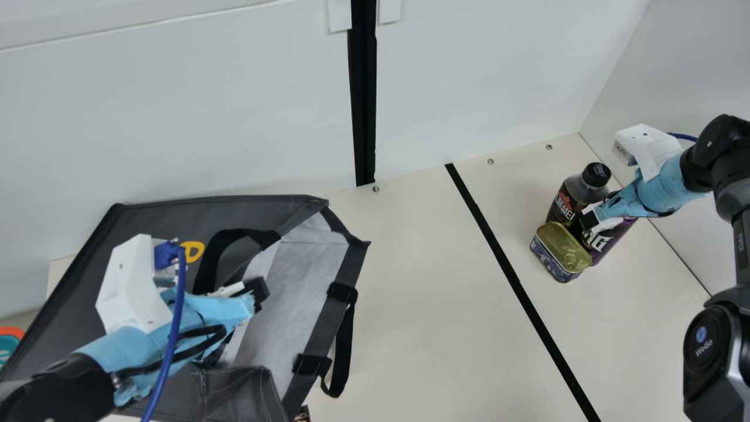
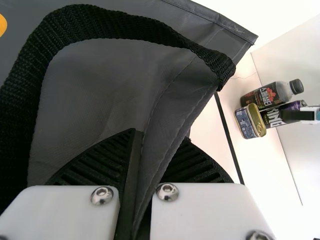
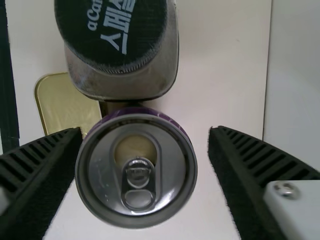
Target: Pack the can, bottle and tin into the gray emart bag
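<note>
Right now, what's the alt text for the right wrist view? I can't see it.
Open jaws stand on either side of an upright purple drink can seen from above, with a dark-capped bottle and a gold-lidded tin beside it on the cream table.

I'm driving this rig in what looks to me like a robotics lab, inside a walled test booth. I take my bearings from the black stripe (image 1: pixel 515 281) across the cream table (image 1: pixel 422 293): past its far end stands a plain white back wall (image 1: pixel 498 76), with a pale side wall (image 1: pixel 674 64) to its right. Screw heads (image 1: pixel 490 161) sit on both sides of the stripe. My left arm (image 1: pixel 53 390) is left of it, my right arm (image 1: pixel 723 351) right of it, both with light-blue wrapping (image 1: pixel 668 184), white housings (image 1: pixel 132 287) and blue cables (image 1: pixel 167 363).
</note>
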Controlling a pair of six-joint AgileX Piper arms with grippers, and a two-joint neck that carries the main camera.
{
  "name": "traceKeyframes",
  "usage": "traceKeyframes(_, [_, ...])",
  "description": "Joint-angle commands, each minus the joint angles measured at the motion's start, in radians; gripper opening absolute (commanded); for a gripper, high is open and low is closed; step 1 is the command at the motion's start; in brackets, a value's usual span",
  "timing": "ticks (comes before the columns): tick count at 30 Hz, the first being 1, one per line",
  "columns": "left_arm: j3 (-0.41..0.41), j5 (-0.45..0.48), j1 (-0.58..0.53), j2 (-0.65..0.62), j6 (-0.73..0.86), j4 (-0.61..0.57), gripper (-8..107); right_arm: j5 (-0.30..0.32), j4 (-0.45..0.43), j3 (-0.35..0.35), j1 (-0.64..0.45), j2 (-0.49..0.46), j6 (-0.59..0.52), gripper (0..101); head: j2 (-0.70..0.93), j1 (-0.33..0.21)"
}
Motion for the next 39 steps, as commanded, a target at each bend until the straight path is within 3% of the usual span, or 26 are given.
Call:
traceKeyframes(1, [0.000, 0.000, 0.000, 0.000, 0.000, 0.000, 10, 0.005, 0.008, -0.004, 0.001, 0.004, -0.002, 51, -0.001, -0.023])
traceKeyframes(9, [0.000, 0.000, 0.000, 0.000, 0.000, 0.000, 10, 0.015, 0.023, -0.020, -0.001, 0.005, -0.012, 0, -0.001, -0.023])
traceKeyframes(30, [0.000, 0.000, 0.000, 0.000, 0.000, 0.000, 10, 0.083, 0.015, -0.035, 0.001, -0.113, -0.020, 0, -0.001, -0.023])
traceKeyframes(39, [0.000, 0.000, 0.000, 0.000, 0.000, 0.000, 10, 0.085, 0.026, 0.021, 0.007, -0.200, -0.022, 0, -0.001, -0.023])
